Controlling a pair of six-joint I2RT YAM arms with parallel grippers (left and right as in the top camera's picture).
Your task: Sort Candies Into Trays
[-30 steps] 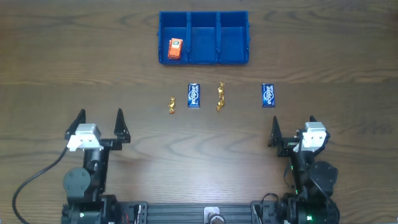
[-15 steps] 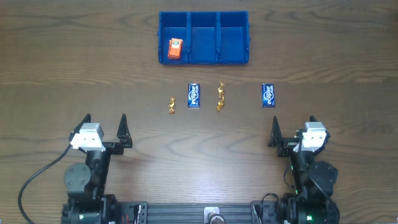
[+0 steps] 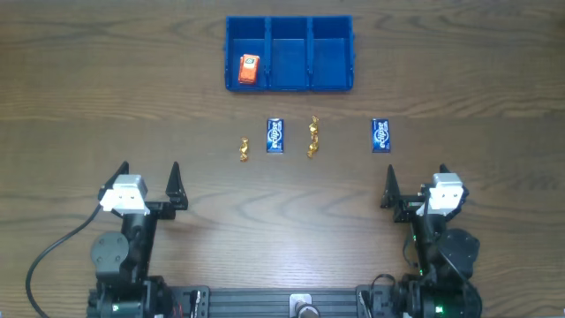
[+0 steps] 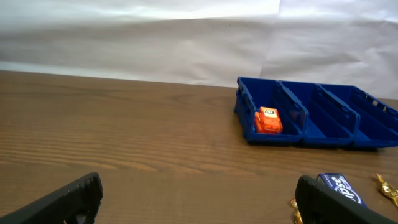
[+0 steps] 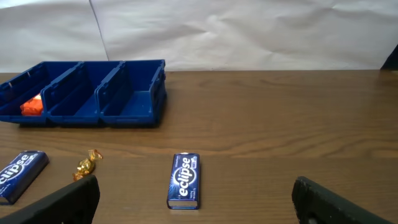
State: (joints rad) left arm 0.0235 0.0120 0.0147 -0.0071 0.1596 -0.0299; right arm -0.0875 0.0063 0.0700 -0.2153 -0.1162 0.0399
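Candies first! Four lie loose in a row across the middle of the wooden table (image 3: pixel 494 106). Reading from 9 o'clock to 3 o'clock: a small gold twist (image 3: pixel 244 148), the first blue pack (image 3: pixel 275 135), a longer gold twist (image 3: pixel 312 138) that may be two pieces, hard to tell, and then, set apart, the second blue pack (image 3: pixel 380 135). Up at 12 o'clock is the blue tray (image 3: pixel 289 87), three compartments side by side. An orange candy (image 3: pixel 249 70) lies in its 9 o'clock compartment, and the other two look bare.

I'd call this the very start of the sort: one piece binned, the row untouched, no pick underway. The left gripper (image 3: pixel 148 168) sits at 7 o'clock and the right gripper (image 3: pixel 417 170) at 5 o'clock. Both have their fingers spread wide and hold nothing.

The second blue pack lies just ahead of the right gripper, at its 12 o'clock, so it looks like the easy first pick. It is a flat, glossy, hard-edged rectangle lying low on the wood, so the fingers must drop right down and pinch across its narrow width. The gold twists are small, crinkly foil with irregular ends. They could slip or skate, so they want a centred, gentle squeeze. The tray is rigid moulded plastic with tall dividers, so a candy needs lifting clear of them before release.
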